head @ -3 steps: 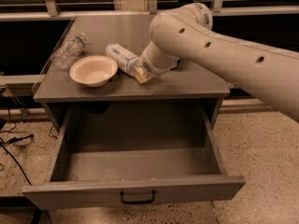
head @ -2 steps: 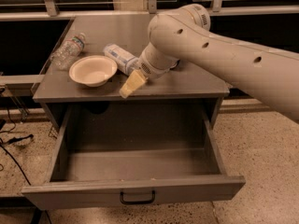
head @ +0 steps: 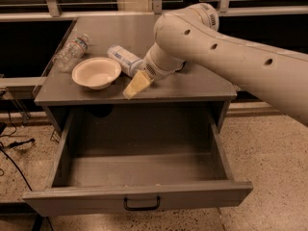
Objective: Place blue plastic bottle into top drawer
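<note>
Mara: Room first: speckled terrazzo floor [head: 269, 143], dark panels [head: 24, 47] at the back under a pale rail [head: 38, 17], and loose black cables [head: 14, 146] on the floor at left. Light is dim and warm.

Jon: Surface?

Mara: It's a grey metal cabinet top, our desk [head: 202, 83]. Below it the wide grey metal top drawer [head: 139, 196] stands open, pulled well out, with a small black handle [head: 142, 205] at front centre. Nothing shows inside.

Jon: Arm?

Mara: From the right a thick white robot arm [head: 231, 47] reaches across the desk. Its tan tool [head: 135, 84] hangs low over the desk top, just beside the round cream bowl [head: 96, 72]. It's spread wide open. It carries nothing that I can see.

Jon: Target?

Mara: On the desk: whitish blue-labelled plastic bottle [head: 122, 57], lying on its side between bowl and wrist, behind the tool. Further left sits a clear crumpled water bottle [head: 72, 52], well apart from the tool.

Jon: Judgement on the step?

Mara: Grasp not made yet, I'd say. The tool should come in over the bottle's middle and close across its narrow width, not along it. Mind the bowl rim close by, since a nudge could roll the bottle. Lift clear of the desk edge before moving out over the drawer, then release low.
</note>
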Controlling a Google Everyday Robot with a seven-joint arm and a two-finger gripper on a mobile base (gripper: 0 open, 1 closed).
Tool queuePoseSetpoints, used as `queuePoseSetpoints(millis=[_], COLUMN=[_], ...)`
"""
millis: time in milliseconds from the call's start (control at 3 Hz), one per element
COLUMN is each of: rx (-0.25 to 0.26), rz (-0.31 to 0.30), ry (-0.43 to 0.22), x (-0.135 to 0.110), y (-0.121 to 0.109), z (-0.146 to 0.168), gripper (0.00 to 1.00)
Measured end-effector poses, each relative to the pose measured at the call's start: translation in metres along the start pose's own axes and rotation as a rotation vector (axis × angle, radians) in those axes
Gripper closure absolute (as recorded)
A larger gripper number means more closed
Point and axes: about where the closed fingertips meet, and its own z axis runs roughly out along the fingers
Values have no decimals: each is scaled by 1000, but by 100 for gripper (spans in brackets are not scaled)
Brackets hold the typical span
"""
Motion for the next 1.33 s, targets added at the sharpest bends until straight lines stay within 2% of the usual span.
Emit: queuePoseSetpoints(millis=[667, 1000, 1333], rx=[9, 2, -2], rz=[14, 21, 26], ry=[-57, -81, -94], x=[-14, -20, -23], y=[-7, -8, -9], z=[-15, -14, -13], gripper=[0, 17, 24])
